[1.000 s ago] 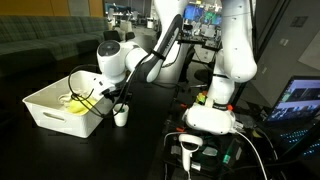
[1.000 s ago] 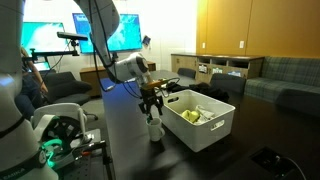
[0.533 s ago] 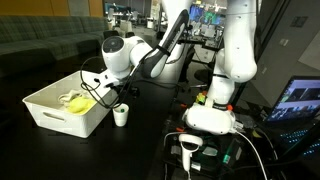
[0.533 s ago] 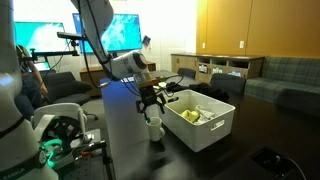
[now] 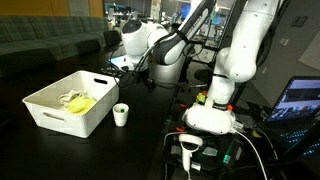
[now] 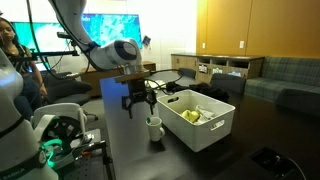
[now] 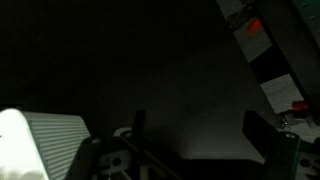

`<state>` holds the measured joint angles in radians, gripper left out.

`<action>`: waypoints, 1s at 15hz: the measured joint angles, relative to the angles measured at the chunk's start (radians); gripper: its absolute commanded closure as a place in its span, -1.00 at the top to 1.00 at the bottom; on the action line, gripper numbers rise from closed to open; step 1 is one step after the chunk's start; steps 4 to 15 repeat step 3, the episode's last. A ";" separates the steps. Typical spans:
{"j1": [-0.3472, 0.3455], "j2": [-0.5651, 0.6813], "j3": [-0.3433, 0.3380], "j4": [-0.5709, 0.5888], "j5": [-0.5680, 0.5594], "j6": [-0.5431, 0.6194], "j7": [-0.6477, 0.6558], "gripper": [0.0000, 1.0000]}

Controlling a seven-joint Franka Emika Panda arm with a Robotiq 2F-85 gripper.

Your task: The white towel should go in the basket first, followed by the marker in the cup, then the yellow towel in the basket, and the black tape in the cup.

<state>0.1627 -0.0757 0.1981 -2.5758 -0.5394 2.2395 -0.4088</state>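
Yr claw (image 6: 138, 103) hung clear of the table, jaws wide, nothing in it. Below it, a bit aside: small white round cup (image 6: 155, 128). Beyond cup: large white plastic basket (image 6: 206, 138), w/ bright yellow towel (image 6: 190, 116) inside.

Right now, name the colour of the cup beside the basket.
White: the cup shows best in an exterior view.
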 measured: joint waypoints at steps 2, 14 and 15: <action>0.000 -0.099 -0.005 -0.048 0.050 -0.033 0.024 1.00; 0.000 -0.137 -0.006 -0.066 0.058 -0.039 0.028 1.00; 0.000 -0.137 -0.006 -0.066 0.058 -0.039 0.028 1.00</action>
